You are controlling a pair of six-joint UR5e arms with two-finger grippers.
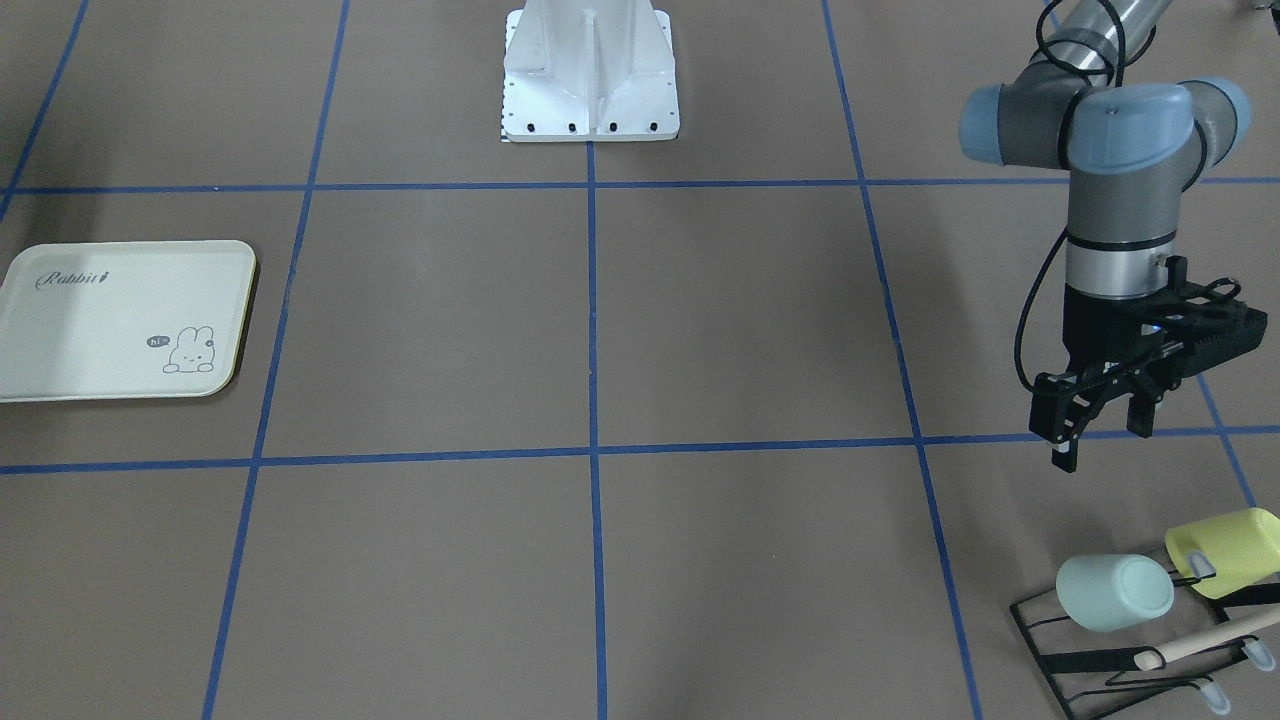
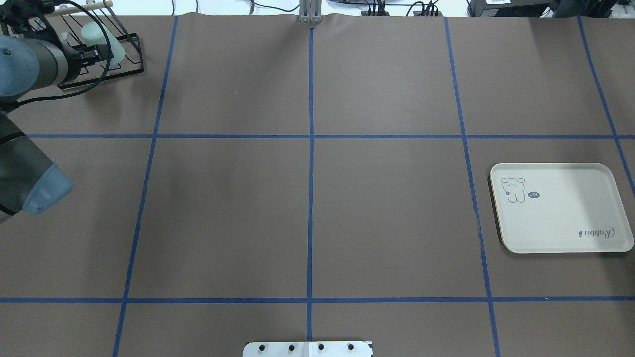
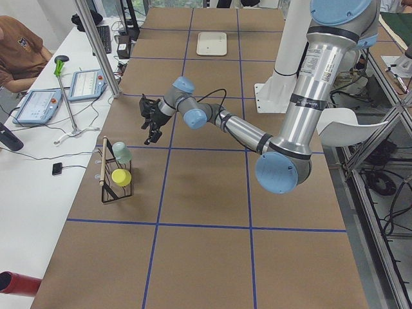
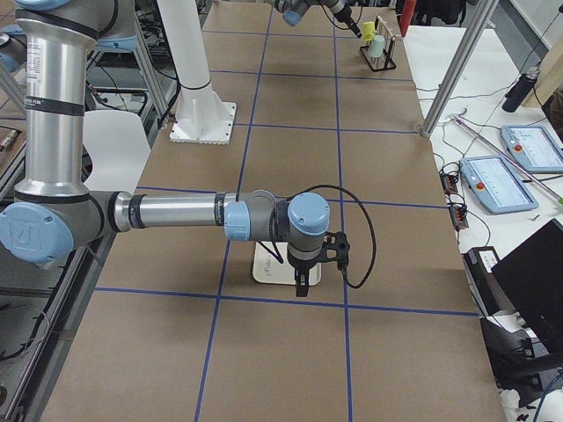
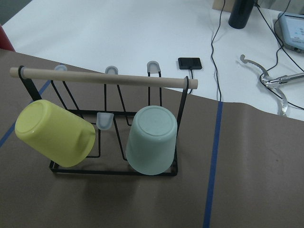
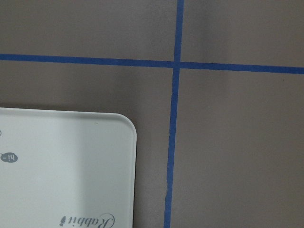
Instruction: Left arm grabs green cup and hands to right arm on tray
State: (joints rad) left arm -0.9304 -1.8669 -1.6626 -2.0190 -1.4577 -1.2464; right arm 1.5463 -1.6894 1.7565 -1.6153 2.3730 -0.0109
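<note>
Seen from the camera facing the robot, the left arm [image 1: 1120, 200], silver-tubed with grey joints and pale blue caps, hangs over the brown tabletop [image 1: 600, 330] near that view's right edge. Its black two-finger left claw [image 1: 1100, 428] has its fingers apart and holds nothing. The green cup [image 1: 1115, 592], a small pale mint-green plastic tumbler, sits tilted on a black wire drying rack [image 1: 1090, 660]. It is apart from the claw and just beside a yellow-green plastic cup [image 1: 1228, 550]. The rack runs off the bottom-right corner. The cream rectangular plastic tray [image 1: 100, 330] with "Rabbit" script lies at the opposite edge, its side cut off, and wide bare tabletop stretches between.

From overhead, the left arm's wrist covers the claw and part of the rack, so only a slice of the green cup [image 2: 101, 37] shows. The tray [image 2: 560, 218] lies whole near the right edge.

From the left end, the left claw [image 3: 151, 125] hovers near the rack [image 3: 116, 170], which stands close to the tabletop's long edge.

From the right end, the right arm [image 4: 176, 214], silver-tubed like the other, reaches low. Its right claw [image 4: 302, 283] points down over the tray [image 4: 266, 268] and hides most of it. I cannot tell whether its fingers are apart or together.

The left wrist camera shows the green cup [image 5: 152, 140] bottom-up at the rack's right end, under a wooden dowel [image 5: 104, 78].

The right wrist camera catches one rounded tray corner [image 6: 66, 166] beside crossing blue tape lines [image 6: 173, 118].
</note>
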